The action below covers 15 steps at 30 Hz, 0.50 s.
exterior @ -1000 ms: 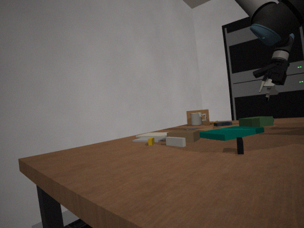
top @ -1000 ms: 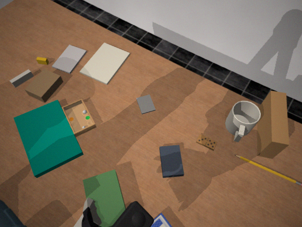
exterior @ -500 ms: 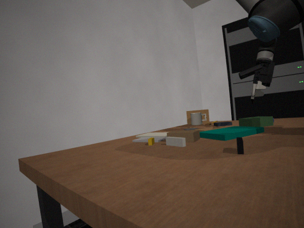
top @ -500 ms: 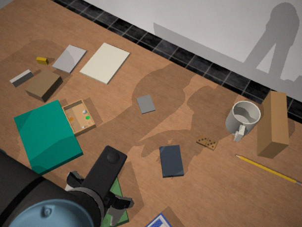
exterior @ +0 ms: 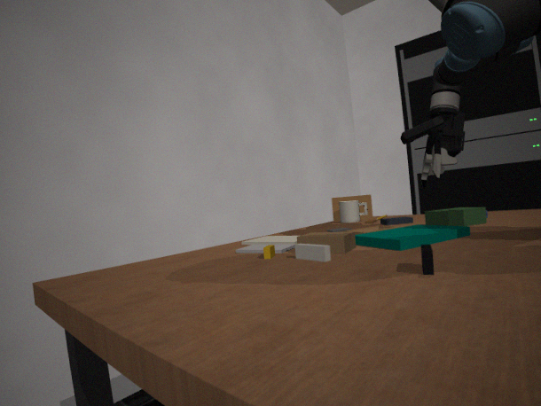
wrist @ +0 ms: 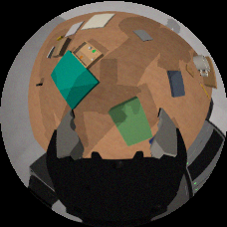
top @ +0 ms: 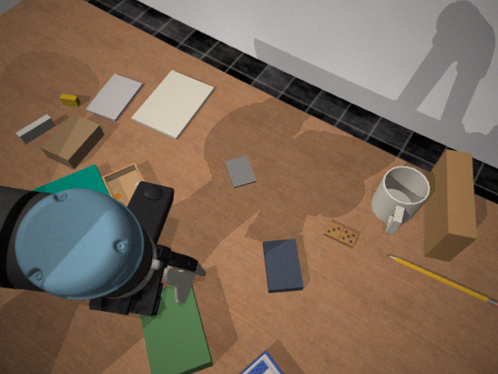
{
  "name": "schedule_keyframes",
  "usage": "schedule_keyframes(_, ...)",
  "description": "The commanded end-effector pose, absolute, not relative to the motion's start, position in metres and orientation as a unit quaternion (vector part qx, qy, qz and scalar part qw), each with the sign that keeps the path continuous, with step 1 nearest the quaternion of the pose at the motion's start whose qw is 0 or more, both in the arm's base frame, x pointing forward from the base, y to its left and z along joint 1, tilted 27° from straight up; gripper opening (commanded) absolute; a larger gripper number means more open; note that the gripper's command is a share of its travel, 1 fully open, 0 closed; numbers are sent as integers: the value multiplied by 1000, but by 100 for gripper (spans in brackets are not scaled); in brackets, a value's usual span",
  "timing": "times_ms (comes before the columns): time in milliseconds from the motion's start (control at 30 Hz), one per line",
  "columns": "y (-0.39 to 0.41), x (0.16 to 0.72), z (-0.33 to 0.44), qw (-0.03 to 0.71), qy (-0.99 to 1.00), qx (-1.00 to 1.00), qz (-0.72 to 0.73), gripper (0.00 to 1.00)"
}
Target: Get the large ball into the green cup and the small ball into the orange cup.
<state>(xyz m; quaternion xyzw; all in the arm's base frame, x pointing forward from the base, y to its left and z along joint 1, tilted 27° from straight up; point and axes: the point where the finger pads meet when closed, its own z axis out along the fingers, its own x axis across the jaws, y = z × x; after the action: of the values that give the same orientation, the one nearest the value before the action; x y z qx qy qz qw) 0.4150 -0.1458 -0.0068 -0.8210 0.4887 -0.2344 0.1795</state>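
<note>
The wooden puzzle [top: 122, 182] is a small shallow tray lying flat on the table, next to a teal book [top: 69, 180]. My arm hides part of it in the top view, where only the orange cup [top: 117, 196] shows. In the wrist view the puzzle [wrist: 89, 52] is far up on the left, with small coloured dots inside; the balls are too small to place. My gripper [wrist: 115, 109] [exterior: 432, 166] is open and empty. It hangs high above the table, over a green book [wrist: 130, 120], apart from the puzzle.
The green book [top: 175, 331] lies near the front. A dark blue book [top: 282, 264], grey tile [top: 240, 171], domino [top: 342, 233], mug [top: 402, 193], tall cardboard box [top: 449, 204] and pencil [top: 441, 279] lie to the right. A cardboard box [top: 73, 140] and two pads [top: 173, 103] lie behind.
</note>
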Motion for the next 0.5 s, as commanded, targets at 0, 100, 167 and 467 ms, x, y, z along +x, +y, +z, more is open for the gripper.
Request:
schedule_keyframes(0,-119,436,-11,139,453,-848,-237,100)
schedule_keyframes(100,-109,442,-12,127,438,-858,-238,100)
schedule_keyframes(167,-104,445,-12,121,430,-863,-237,100)
schedule_keyframes(467,-65,471,-15,76,367,-896,-236,100)
